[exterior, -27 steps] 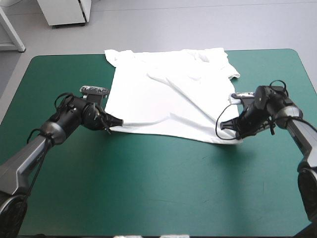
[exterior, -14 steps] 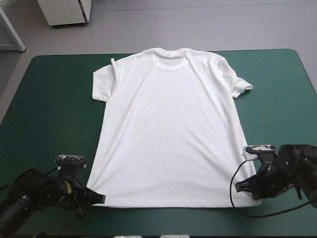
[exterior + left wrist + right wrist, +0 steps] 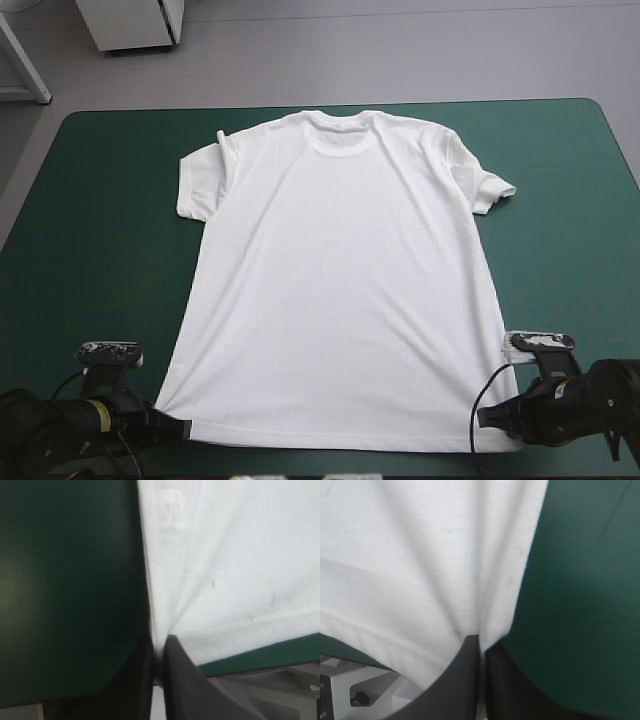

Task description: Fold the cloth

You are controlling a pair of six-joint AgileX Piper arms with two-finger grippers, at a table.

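Note:
The white T-shirt (image 3: 340, 280) lies spread flat on the teal-green cover, collar toward the far edge and hem along the near edge. My left gripper (image 3: 178, 428) is shut on the T-shirt at its near left hem corner. In the left wrist view the T-shirt (image 3: 235, 565) fans out in folds from the left gripper (image 3: 161, 647). My right gripper (image 3: 490, 416) is shut on the near right hem corner. Seen from the right wrist, the T-shirt (image 3: 420, 555) creases toward the pinch of the right gripper (image 3: 481, 642).
Bare teal-green cover (image 3: 100, 220) runs along both sides of the shirt. The table's near edge lies close to both grippers, and beyond the far edge stands a white cabinet (image 3: 130, 25).
Both grippers have pulled the hem corners toward the near edge. The shirt went from a half-folded heap at the far side to lying flat and stretched, then slid a little nearer.

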